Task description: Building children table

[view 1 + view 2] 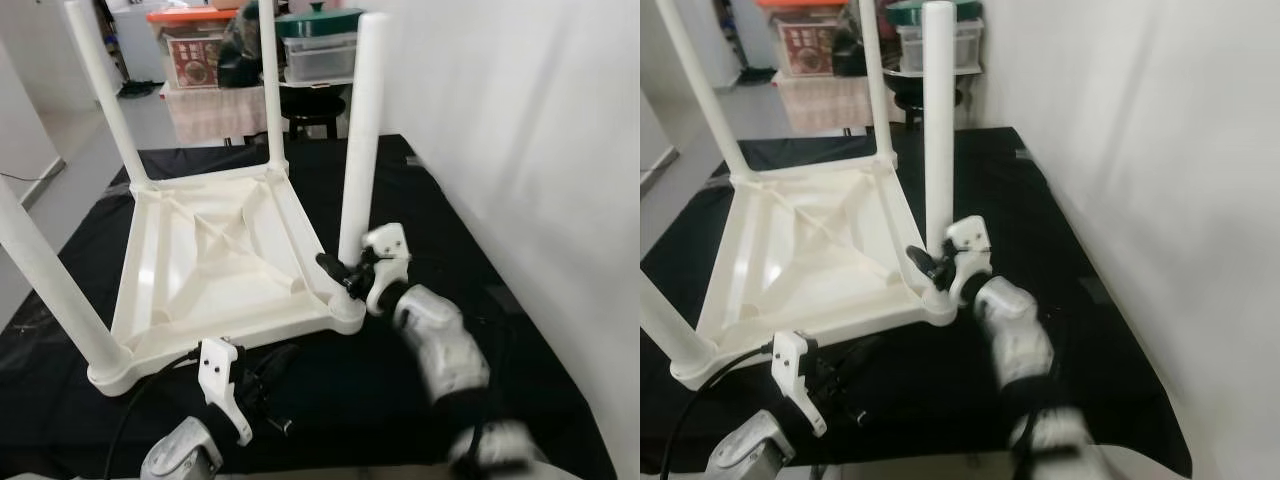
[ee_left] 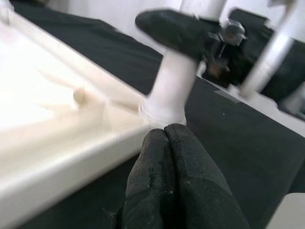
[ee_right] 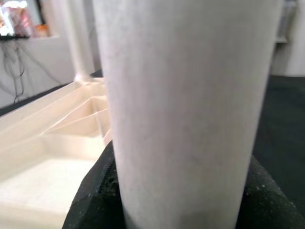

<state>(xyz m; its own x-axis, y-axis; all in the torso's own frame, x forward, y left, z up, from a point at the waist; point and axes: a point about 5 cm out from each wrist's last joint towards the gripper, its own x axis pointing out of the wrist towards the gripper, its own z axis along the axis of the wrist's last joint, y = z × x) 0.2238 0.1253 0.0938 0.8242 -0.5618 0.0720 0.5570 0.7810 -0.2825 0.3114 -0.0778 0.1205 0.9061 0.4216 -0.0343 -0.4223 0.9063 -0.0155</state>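
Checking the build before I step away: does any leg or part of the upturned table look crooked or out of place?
Nothing stands out. The white tabletop lies upside down on the black cloth with four legs standing in its corners. The right claw grips the near-right leg just above its socket; that leg looks upright.

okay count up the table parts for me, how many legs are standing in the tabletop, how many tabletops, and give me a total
White legs standing in corner sockets: 4 (one is held by the right gripper)
White tabletop, upside down on the black cloth: 1
Total: 5 parts
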